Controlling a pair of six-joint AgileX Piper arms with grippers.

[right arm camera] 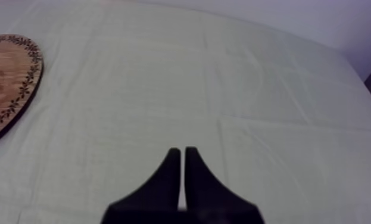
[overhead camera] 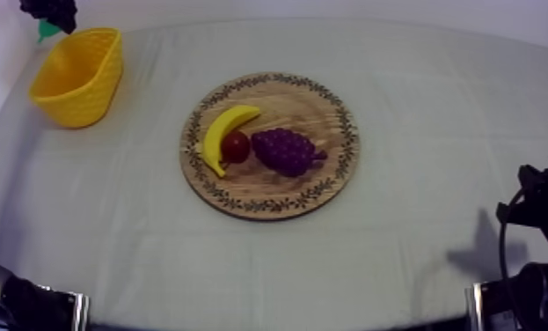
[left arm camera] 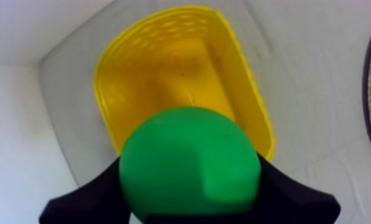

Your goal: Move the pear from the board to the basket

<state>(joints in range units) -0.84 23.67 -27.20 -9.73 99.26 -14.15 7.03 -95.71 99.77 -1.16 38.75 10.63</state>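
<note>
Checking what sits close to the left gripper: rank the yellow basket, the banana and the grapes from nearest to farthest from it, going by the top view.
1. Yellow basket, right by the left gripper that holds the pear, far left.
2. Banana, on the wooden board's left side.
3. Grapes, right of the banana, mid-board.

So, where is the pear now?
In the left wrist view the pear sits in the left tool over the yellow basket, at the far left corner of the table.
</note>
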